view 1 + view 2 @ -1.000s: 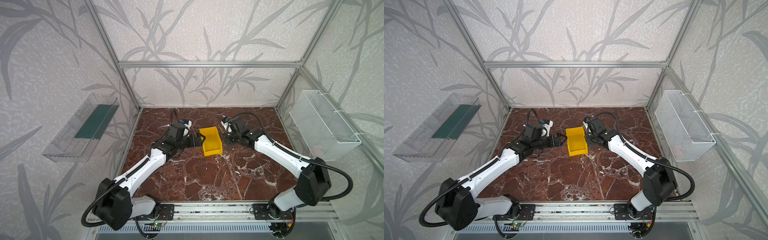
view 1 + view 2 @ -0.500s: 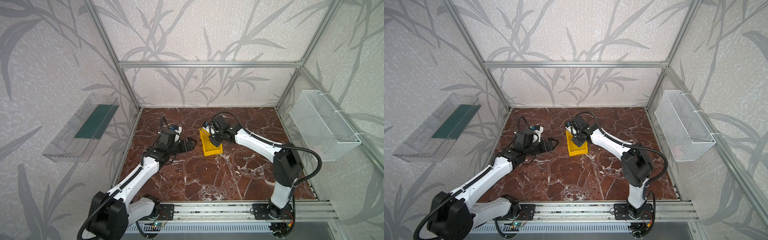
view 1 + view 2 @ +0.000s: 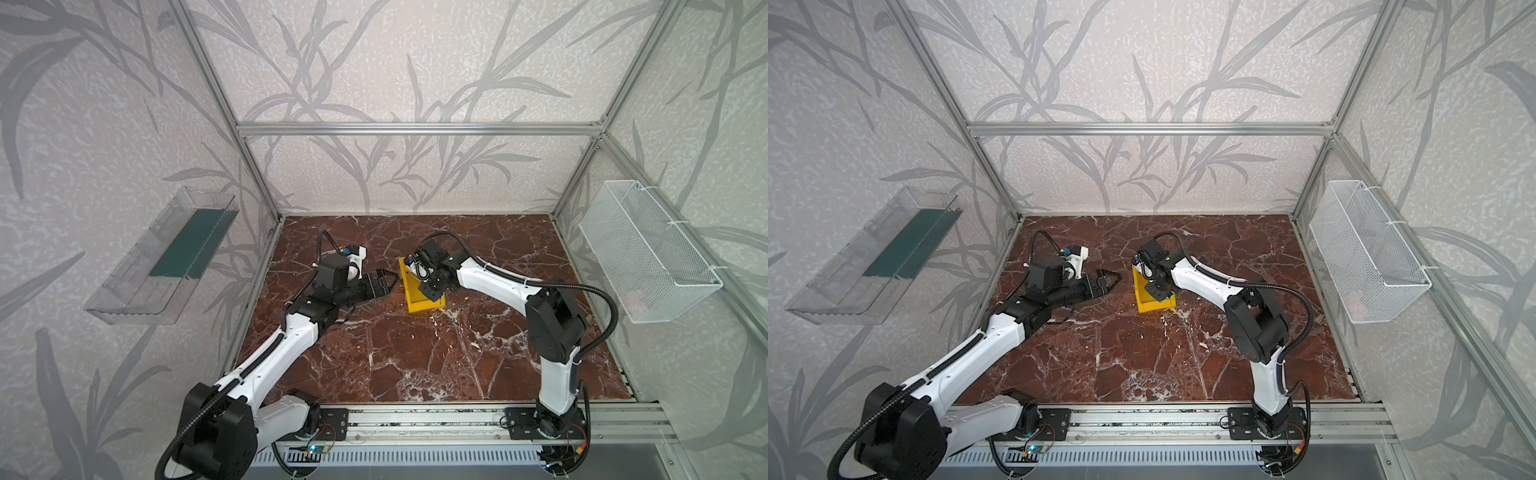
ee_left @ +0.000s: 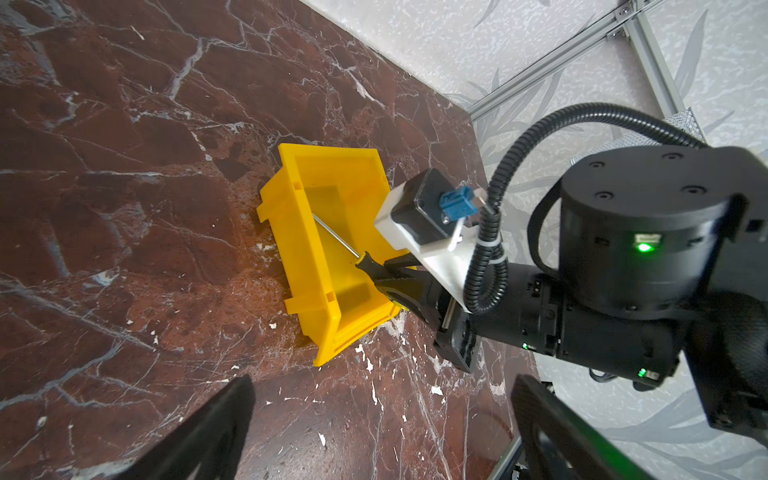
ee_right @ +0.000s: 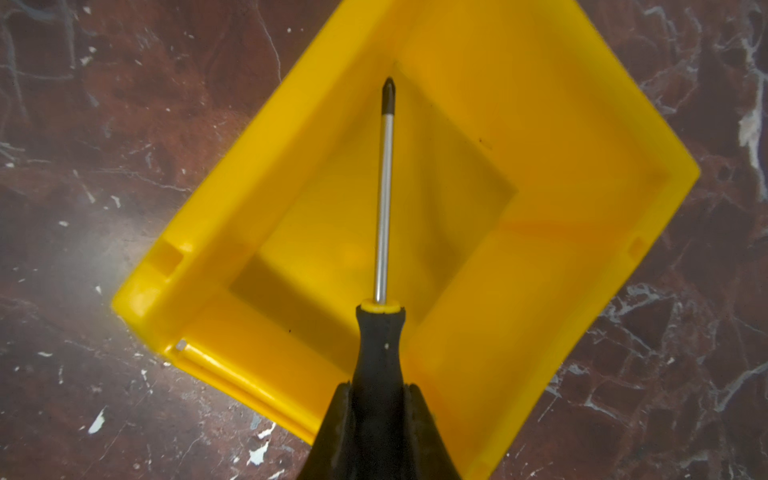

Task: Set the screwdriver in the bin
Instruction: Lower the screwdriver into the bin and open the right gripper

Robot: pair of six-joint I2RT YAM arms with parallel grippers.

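Swung in from beside the bin (image 5: 540, 124), the right gripper (image 5: 378, 390) now hangs over it, clenched on the screwdriver (image 5: 384, 208), whose shaft points down into the cavity. The left gripper (image 3: 382, 282) stands released nearby. This looks like the placing step; next it should lower slightly and let go.

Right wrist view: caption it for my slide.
Right gripper clamps a slim black-handled screwdriver, silver shaft angled into the bright yellow plastic bin.

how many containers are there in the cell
3: the yellow bin on the table, mid-scene; a clear tray on the left wall; a white mesh basket on the right wall. None looks hidden.
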